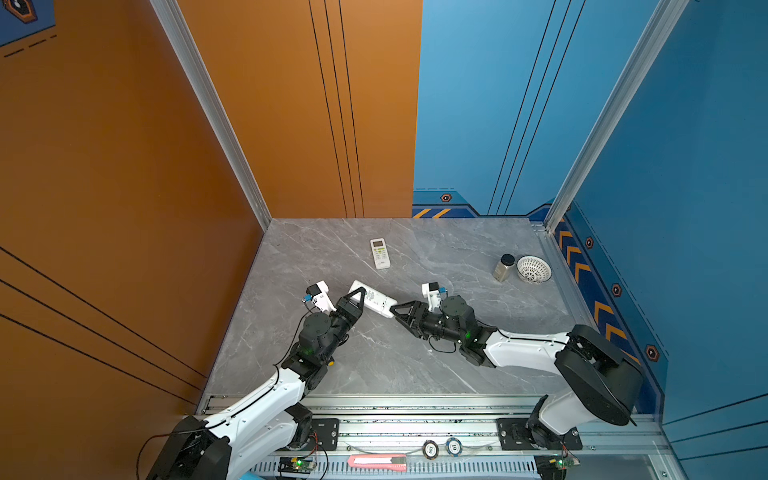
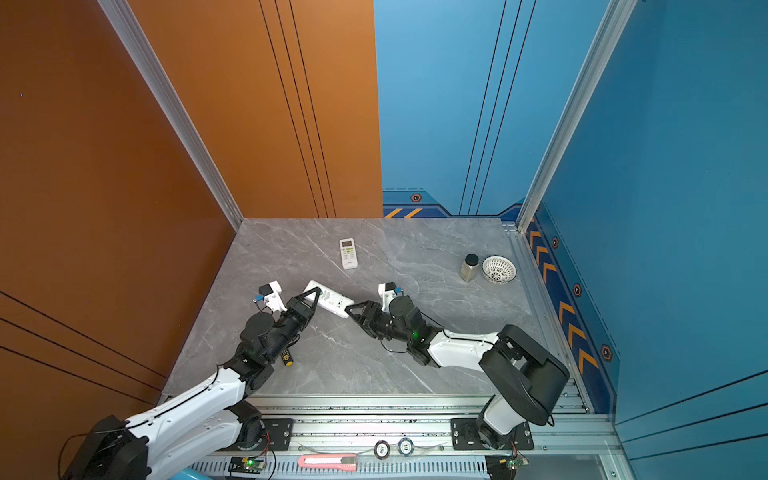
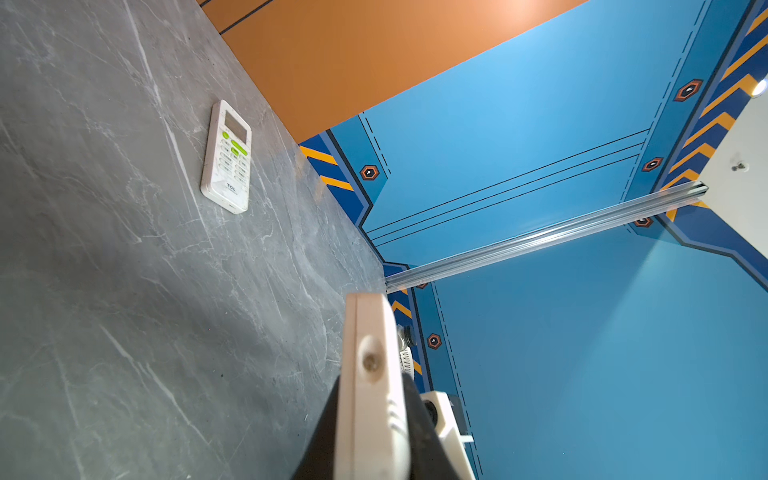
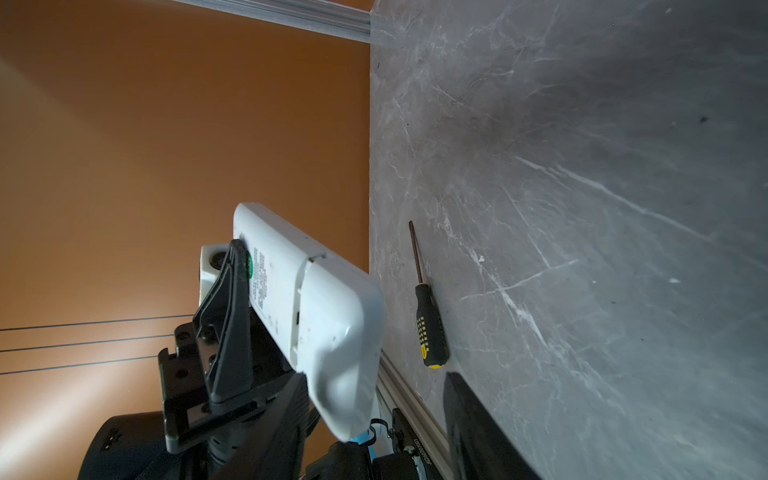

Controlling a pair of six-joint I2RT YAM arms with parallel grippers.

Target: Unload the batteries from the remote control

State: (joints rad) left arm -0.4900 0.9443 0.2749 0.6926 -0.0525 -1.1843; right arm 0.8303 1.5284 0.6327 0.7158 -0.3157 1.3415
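My left gripper (image 1: 360, 294) (image 2: 316, 296) is shut on the white remote control (image 1: 376, 302) (image 2: 331, 301), gripping it across its thickness and holding it above the table. Its label side shows (image 4: 307, 291) and the cover on that side looks in place. In the left wrist view the remote (image 3: 370, 357) stands edge-on between the black fingers (image 3: 419, 428). My right gripper (image 1: 393, 309) (image 2: 347, 309) (image 4: 376, 378) is open, with the remote's rounded end between its jaws and a gap to one finger (image 4: 469, 415). The batteries are hidden.
A second white remote (image 1: 380, 253) (image 2: 348, 253) (image 3: 226, 158) lies face up farther back. A black-and-yellow screwdriver (image 4: 428, 316) (image 2: 286, 357) lies on the table beneath the left arm. A dark-capped bottle (image 1: 504, 268) and a white basket (image 1: 534, 269) stand at the back right.
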